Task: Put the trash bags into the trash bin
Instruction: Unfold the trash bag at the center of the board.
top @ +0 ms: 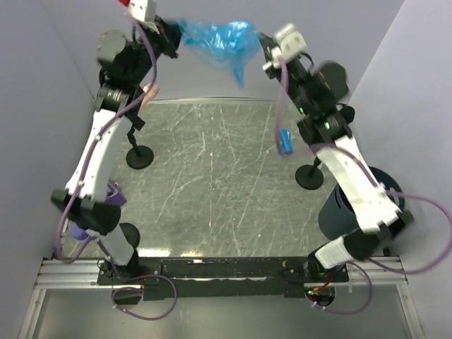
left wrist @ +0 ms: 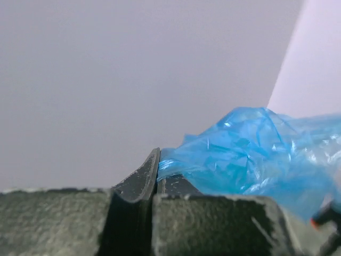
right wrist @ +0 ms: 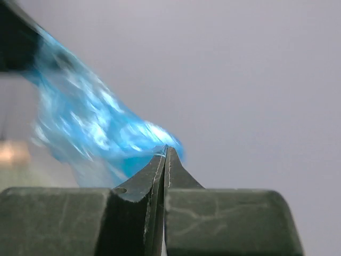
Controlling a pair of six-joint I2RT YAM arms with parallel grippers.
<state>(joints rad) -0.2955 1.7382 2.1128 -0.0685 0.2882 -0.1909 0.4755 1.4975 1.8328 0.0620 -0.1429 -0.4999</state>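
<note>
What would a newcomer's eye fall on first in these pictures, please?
The blue bag, stretched in the air between the left claw and the right claw, both shut on it, above the far end of the table. Then the dark bin at its right edge, partly hidden by the right arm.

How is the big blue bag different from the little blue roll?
The bag is spread out and crinkly; the roll is small and compact. The bag hangs high, pinched by the left pincer and right pincer; neither pincer holds the roll. Both are bright blue.
</note>
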